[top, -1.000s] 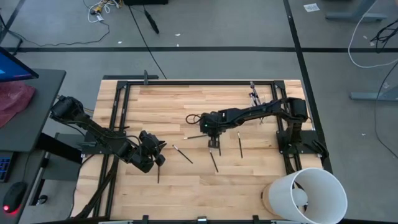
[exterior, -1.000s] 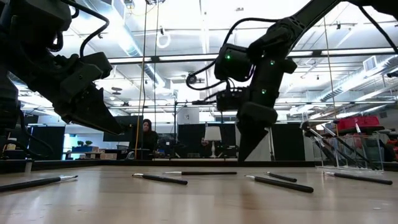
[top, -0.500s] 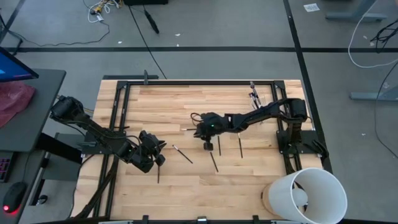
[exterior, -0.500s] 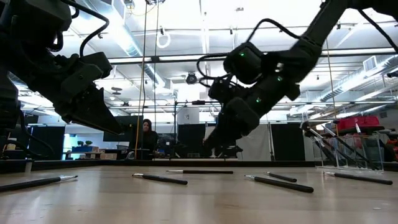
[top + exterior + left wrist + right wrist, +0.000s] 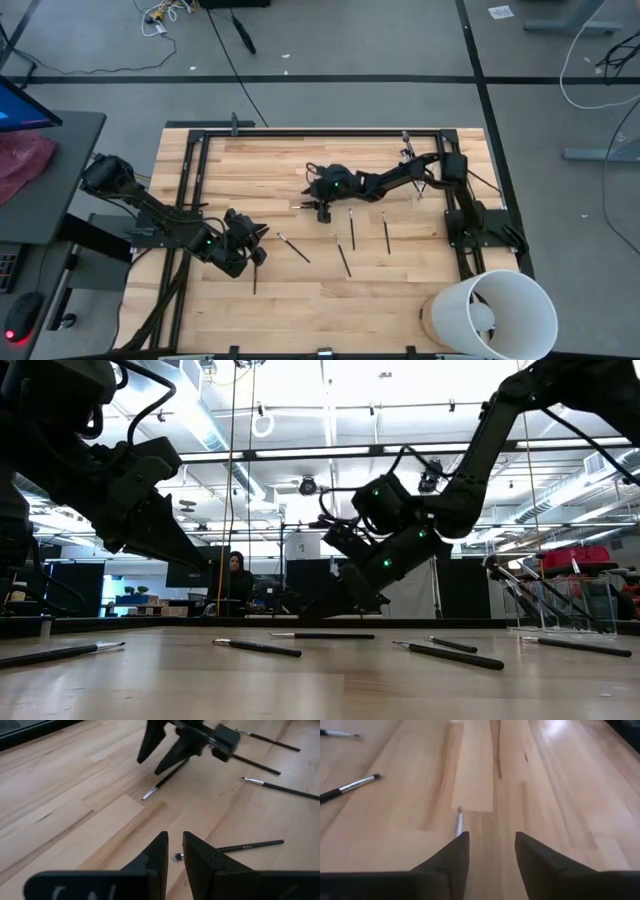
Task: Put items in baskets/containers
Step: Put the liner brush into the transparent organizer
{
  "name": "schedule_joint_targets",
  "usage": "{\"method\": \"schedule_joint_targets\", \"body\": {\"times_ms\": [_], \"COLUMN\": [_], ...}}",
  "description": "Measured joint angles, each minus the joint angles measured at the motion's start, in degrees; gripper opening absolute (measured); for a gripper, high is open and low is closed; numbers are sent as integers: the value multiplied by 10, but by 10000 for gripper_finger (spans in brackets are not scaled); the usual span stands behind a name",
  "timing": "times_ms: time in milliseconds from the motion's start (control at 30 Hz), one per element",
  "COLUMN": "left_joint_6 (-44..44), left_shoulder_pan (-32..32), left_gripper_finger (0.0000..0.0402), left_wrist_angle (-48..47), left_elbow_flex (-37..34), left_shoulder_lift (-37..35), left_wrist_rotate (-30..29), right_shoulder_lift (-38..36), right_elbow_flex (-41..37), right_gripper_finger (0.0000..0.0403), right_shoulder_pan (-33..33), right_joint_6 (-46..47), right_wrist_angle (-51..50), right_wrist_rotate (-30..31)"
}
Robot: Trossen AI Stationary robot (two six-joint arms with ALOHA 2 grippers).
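Right wrist view shows my right gripper (image 5: 490,857) spread apart, holding nothing. 1 thin brush (image 5: 459,826) lies flat on the wooden table (image 5: 560,780), and its pale tip pokes out just ahead of my 2 dark fingers (image 5: 451,860). The rest of the brush runs back under me, so I cannot tell if I touch it. 2 more brushes (image 5: 347,786) lie off to one side.

From above, my right arm reaches low across the table to the middle, with its gripper (image 5: 322,205) tipped down close to the wood. 3 brushes (image 5: 385,231) lie near it, toward the front edge. The small clear cup (image 5: 410,155) stands at the far side of the table, near my right arm's base. I cannot tell what is in it. The big white bucket (image 5: 490,312) sits at the front right corner.

My left gripper (image 5: 172,851) has its fingers almost pressed together, with only a thin gap, and holds nothing. It hangs low over the left side of the table. 1 brush (image 5: 230,848) lies just ahead of its tips.
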Motion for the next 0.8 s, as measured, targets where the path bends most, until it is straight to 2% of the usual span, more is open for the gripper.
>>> {"method": "schedule_joint_targets", "body": {"times_ms": [100, 167, 433, 533, 667, 800], "left_joint_6": [0, 1, 2, 2, 2, 2], "left_shoulder_pan": [0, 0, 0, 0, 0, 0], "left_gripper_finger": [60, 60, 60, 60, 60, 60], "left_wrist_angle": [1, 1, 3, 3, 4, 4], "left_elbow_flex": [0, 0, 0, 0, 0, 0], "left_shoulder_lift": [0, 0, 0, 0, 0, 0], "left_wrist_rotate": [1, 2, 2, 2, 2, 3], "right_shoulder_lift": [9, 16, 33, 31, 34, 37], "right_elbow_flex": [0, 0, 0, 3, 5, 5], "right_gripper_finger": [149, 141, 119, 90, 21, 13], "right_shoulder_pan": [-8, -6, 3, 2, -1, 0], "right_joint_6": [-11, -13, -33, -42, -71, -79], "right_wrist_angle": [2, 2, -3, -34, -77, -86], "right_wrist_rotate": [-59, -69, -72, -67, -67, -46]}}
